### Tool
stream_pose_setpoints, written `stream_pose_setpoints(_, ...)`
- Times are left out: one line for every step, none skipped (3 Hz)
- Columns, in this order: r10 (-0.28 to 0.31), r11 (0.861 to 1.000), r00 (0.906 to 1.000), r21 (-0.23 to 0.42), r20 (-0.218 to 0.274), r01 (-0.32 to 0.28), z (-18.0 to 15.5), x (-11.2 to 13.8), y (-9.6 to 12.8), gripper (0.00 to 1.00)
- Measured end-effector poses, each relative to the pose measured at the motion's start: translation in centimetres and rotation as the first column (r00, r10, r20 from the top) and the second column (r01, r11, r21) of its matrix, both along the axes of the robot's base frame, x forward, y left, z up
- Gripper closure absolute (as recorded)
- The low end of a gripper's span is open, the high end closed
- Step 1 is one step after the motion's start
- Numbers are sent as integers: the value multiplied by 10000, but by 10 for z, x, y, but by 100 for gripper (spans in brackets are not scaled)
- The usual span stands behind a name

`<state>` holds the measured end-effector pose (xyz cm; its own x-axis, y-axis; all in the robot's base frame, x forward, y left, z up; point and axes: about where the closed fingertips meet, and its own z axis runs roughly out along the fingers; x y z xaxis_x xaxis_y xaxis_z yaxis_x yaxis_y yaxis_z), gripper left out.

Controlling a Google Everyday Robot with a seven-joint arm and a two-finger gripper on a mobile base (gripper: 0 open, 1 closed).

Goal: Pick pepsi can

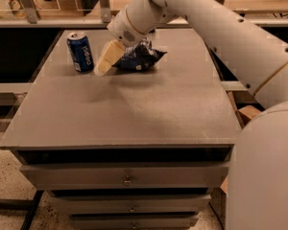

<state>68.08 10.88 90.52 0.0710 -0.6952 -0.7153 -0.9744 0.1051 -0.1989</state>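
The pale yellow two-finger gripper (103,67) hangs low over the far left part of the tabletop, tilted down and to the left from its white wrist, with its tip just right of the task's can. From this angle it shows as one slab, so I cannot tell how far open it is; it seems to have hold of nothing. Just to its left stands the small dark blue pepsi can with a silver top and white lettering (80,51), upright on the far left of the flat grey table top (134,114), near the gripper but apart from it. Right behind the gripper lies a wrinkly dark blue snack bag (139,57), partly hidden by the wrist. The thick white robot arm (206,18) reaches in from the right. Judging by this, the approach is nearly done; the closing on the can and the lift are both left to do.
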Motion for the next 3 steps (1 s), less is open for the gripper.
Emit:
stream_pose_setpoints(-137,9987,9999,495,11,136,-11,14,12,0)
stream_pose_setpoints(-132,9959,9998,892,160,117,-10,23,29,0)
stream_pose_setpoints(-16,9936,9998,1129,174,-4,-13,27,50,0)
